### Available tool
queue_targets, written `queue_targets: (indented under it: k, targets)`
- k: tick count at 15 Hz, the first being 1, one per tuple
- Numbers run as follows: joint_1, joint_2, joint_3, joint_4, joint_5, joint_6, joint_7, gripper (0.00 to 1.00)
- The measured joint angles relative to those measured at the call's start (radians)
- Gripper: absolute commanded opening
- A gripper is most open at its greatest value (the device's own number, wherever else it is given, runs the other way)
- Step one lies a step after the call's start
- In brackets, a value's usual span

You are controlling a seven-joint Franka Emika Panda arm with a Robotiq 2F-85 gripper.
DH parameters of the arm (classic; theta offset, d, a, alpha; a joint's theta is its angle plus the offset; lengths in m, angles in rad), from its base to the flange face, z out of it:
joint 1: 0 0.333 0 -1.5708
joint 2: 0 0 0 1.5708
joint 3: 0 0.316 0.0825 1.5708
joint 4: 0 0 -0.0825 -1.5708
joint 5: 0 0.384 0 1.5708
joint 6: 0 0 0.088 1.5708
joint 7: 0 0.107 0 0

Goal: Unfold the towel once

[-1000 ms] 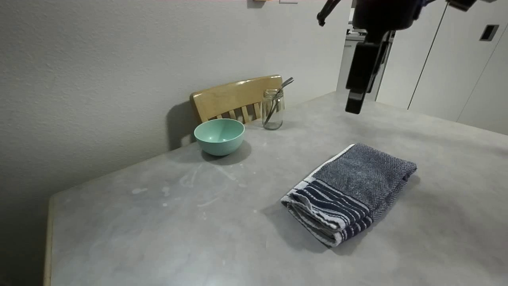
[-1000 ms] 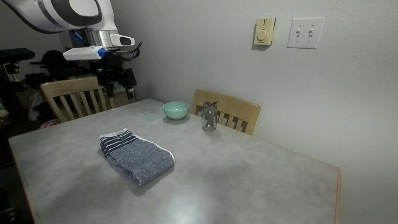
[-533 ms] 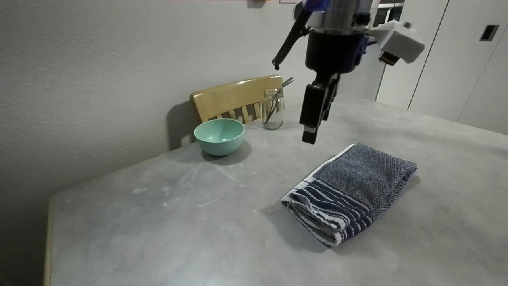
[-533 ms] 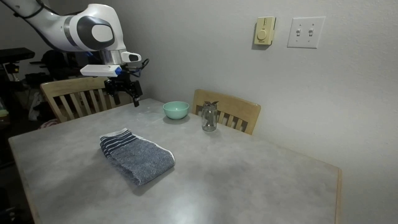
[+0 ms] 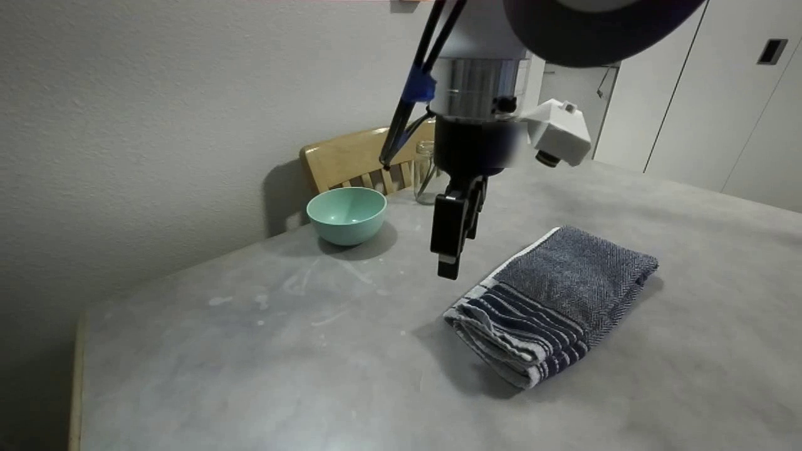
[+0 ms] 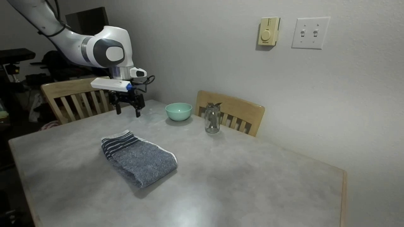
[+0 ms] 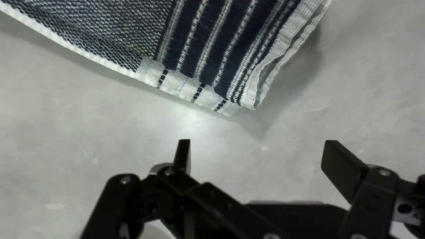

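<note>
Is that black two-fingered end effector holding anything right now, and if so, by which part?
Nothing is held: the end effector is open, and the folded grey-blue striped terry towel lies apart from it.

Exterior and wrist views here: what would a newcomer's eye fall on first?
Probably the folded blue-grey towel, stripe-ended, lying on the grey table. Next, the black pincer, open above the table beside the towel. A teal bowl near the wall stands out by colour.
</note>
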Motion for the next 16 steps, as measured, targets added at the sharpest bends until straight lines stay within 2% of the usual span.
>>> queue_targets:
  k: [8, 11, 16]
  targets:
    - [0.001, 0.012, 0.003, 0.018, 0.010, -0.020, 0.032, 1.00]
    - [0.031, 0.025, -0.013, 0.037, 0.013, -0.025, 0.204, 1.00]
    - [0.172, 0.084, -0.072, 0.100, -0.002, -0.089, 0.545, 1.00]
